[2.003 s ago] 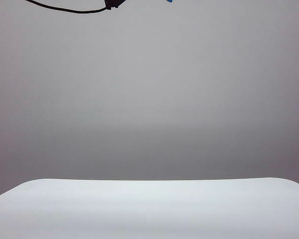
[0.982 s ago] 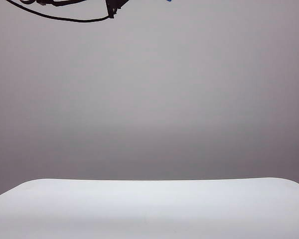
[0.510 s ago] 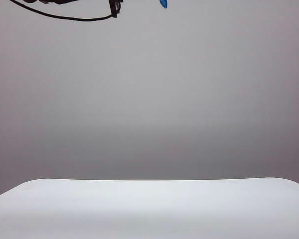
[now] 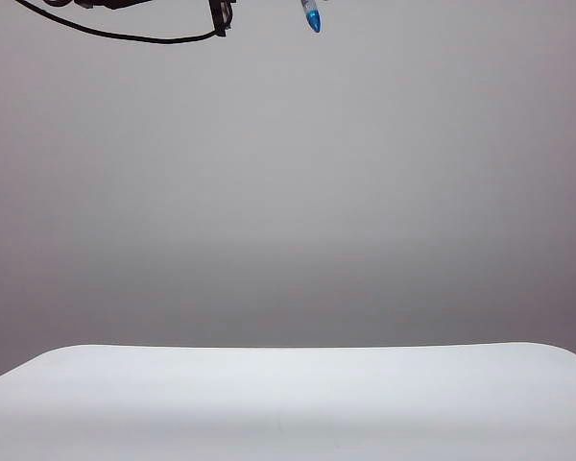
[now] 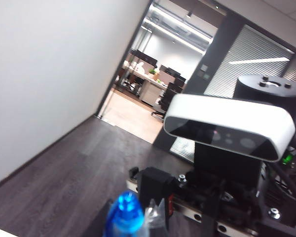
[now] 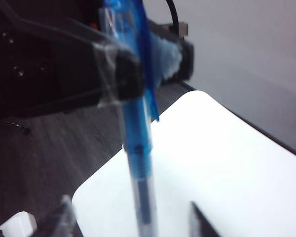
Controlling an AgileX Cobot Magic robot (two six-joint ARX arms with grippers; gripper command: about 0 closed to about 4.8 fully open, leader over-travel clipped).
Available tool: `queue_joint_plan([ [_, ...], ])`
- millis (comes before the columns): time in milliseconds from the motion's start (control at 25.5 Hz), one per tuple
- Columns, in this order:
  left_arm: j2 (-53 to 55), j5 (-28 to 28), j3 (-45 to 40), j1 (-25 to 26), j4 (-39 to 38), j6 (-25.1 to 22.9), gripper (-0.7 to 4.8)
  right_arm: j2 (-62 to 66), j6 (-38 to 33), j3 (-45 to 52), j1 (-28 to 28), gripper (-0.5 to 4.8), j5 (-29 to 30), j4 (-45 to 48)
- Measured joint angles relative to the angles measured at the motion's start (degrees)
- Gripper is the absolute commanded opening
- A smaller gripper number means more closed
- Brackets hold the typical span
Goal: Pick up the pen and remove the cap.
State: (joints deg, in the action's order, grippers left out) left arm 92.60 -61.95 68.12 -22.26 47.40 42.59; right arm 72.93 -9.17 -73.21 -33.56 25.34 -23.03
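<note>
Exterior view: only the lower blue end of the pen [image 4: 312, 17] shows, hanging from the top edge, high above the bare white bench [image 4: 288, 403]. Neither of my end effectors can be made out here.

Left wrist view: a rounded blue end, which I take for the cap [image 5: 124, 217], pokes up at the frame's edge. My own fingers are not clear here.

Right wrist view: this one tells most. My left end effector [image 6: 145, 66] is clenched on the cap [image 6: 138, 44], clip side showing. The pen [image 6: 140, 168] runs from it between the fingers of my right end effector [image 6: 130, 222], which stand released and apart from the barrel.

The pen looks light, stiff and smooth, so likely slippery. I would grip mid-barrel, squarely and firmly, then pull along its axis, since bending could crack the clear plastic.
</note>
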Motion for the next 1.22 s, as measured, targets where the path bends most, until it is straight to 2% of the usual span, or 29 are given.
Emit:
queue_joint_plan([
  [79,0.0,-1.09,0.0,0.0,0.28,0.98,0.17,0.0,1.05,0.0,0.0,2.97,0.11,0.31],
  [314,0.0,-4.39,-0.02,0.04,3.61,4.2,0.17,0.0,3.08,0.0,0.0,2.95,6.05,0.5],
  [393,0.0,-5.2,-0.02,0.04,8.15,7.82,0.17,0.33,3.45,-0.02,0.02,2.63,7.52,0.52],
  [510,-0.02,-5.66,-0.02,0.04,13.99,12.35,0.17,1.46,3.72,-0.04,0.02,2.55,8.55,0.42],
  [628,-0.02,-6.91,-0.02,0.04,14.64,13.88,0.17,1.51,3.69,-0.04,0.02,1.62,9.01,0.15],
  [746,0.0,-7.37,-0.02,0.04,14.4,14.05,0.17,1.49,3.74,-0.04,0.02,0.95,9.44,0.26],
  [785,0.0,-7.48,-0.02,0.04,14.32,14.08,0.17,1.44,3.78,-0.04,0.0,0.24,9.51,0.28],
  [825,0.0,-7.48,-0.02,0.04,14.34,14.03,0.17,1.44,3.72,-0.04,0.0,0.02,9.57,0.31],
  [1021,0.02,-7.48,-0.02,0.07,12.41,13.88,0.18,1.51,3.61,-0.04,0.02,0.0,10.8,0.39],
  [1217,0.0,-5.53,0.0,0.0,9.75,10.32,0.18,1.62,3.52,0.07,0.26,0.0,11.08,-0.42],
])
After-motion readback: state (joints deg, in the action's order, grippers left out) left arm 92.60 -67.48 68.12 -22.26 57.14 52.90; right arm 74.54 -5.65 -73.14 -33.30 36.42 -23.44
